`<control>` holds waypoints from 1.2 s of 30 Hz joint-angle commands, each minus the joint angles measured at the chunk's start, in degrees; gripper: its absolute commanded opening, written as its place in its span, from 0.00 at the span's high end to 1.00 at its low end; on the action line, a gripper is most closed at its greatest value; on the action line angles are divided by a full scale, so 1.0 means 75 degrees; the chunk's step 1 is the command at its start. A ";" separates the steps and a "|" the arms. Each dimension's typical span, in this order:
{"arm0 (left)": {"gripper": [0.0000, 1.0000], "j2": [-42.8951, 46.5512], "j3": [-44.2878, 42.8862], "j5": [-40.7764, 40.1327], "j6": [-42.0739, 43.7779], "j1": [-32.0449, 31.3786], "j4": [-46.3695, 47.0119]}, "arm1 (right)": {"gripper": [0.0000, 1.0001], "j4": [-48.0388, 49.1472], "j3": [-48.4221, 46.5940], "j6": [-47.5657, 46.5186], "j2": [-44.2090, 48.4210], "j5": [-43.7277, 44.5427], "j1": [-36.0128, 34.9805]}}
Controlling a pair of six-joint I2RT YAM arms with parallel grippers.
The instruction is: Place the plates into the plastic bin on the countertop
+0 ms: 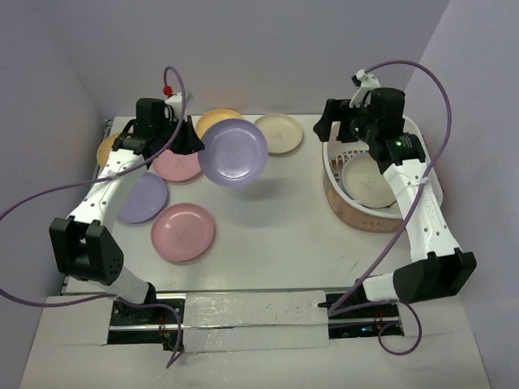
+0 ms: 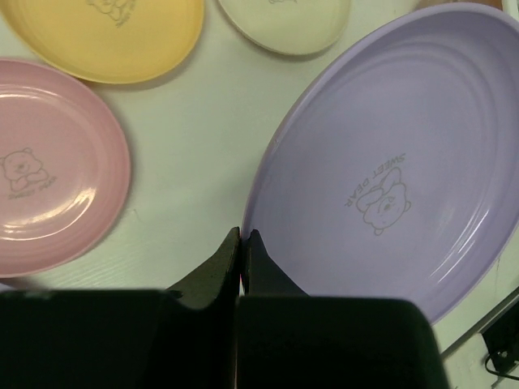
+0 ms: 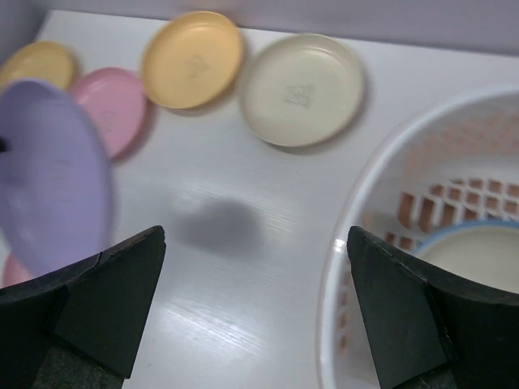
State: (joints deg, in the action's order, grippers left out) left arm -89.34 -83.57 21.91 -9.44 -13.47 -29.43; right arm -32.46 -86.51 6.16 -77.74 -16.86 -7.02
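Lavender walls (image 1: 268, 57) border the white countertop (image 1: 268, 243); plates (image 1: 183, 232) lie on it.

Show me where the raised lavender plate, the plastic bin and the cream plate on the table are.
lavender plate (image 1: 233, 152): top external view, centre of its face.
plastic bin (image 1: 345, 212): top external view, near-left wall.
cream plate on the table (image 1: 278, 133): top external view, its middle.

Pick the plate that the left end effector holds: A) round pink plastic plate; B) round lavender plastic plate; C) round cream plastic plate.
B: the left end effector pinches the rim of the round lavender plastic plate, tilted above the white tabletop.
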 commanded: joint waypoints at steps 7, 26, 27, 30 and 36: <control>1.00 -0.0145 -0.0375 -0.0856 0.0685 -0.1429 -0.0249 | 0.06 -0.0164 -0.0328 -0.0212 -0.0820 0.0147 -0.1846; 0.95 -0.0107 -0.0358 0.0114 0.0891 -0.1672 -0.0440 | 0.68 -0.0387 -0.0120 -0.1137 -0.1551 0.0527 -0.2504; 0.92 -0.0145 -0.0375 0.0119 0.0878 -0.1672 -0.0457 | 0.79 -0.0412 -0.0116 -0.1142 -0.1519 0.0468 -0.2498; 0.75 -0.0197 -0.0463 0.0078 0.0821 -0.1668 -0.0509 | 1.00 -0.0500 -0.0124 -0.1141 -0.1403 0.0307 -0.2482; 0.13 0.0018 -0.0529 -0.0376 0.0446 -0.1137 -0.0400 | 1.00 -0.0607 -0.0019 -0.0880 -0.0718 0.0091 -0.1656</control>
State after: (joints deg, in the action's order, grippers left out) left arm -90.78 -84.34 19.99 -4.08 -25.15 -33.63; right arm -38.01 -86.49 -2.04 -89.51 -14.82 -24.64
